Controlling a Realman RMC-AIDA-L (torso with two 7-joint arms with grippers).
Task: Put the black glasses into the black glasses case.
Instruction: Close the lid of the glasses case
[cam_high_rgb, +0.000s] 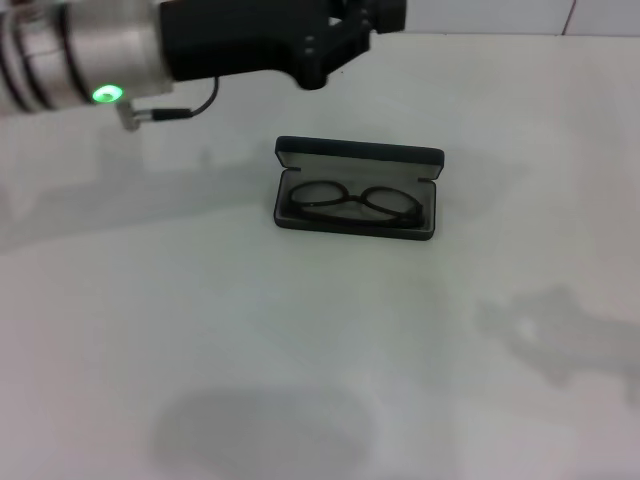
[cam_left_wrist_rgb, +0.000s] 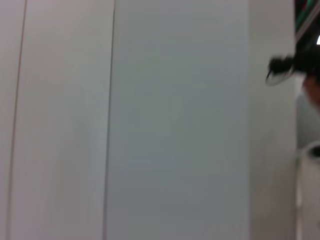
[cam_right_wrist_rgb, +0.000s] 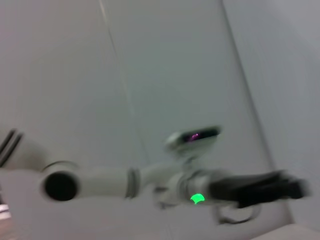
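I read the black glasses (cam_high_rgb: 354, 203) as lying inside the open black glasses case (cam_high_rgb: 357, 189), on its grey lining, lid upright at the far side; the case sits mid-table (cam_high_rgb: 300, 350). The left gripper (cam_high_rgb: 350, 30) is raised at the top middle of the head view, well apart from the case, and I cannot tell whether it is open or closed. The right gripper appears blurred at the right edge of the left wrist view.

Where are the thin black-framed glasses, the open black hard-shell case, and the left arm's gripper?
thin black-framed glasses (cam_high_rgb: 352, 203): head view, on the bridge.
open black hard-shell case (cam_high_rgb: 358, 153): head view, on the raised lid.
left gripper (cam_high_rgb: 372, 14): head view, on its black body, above the case.
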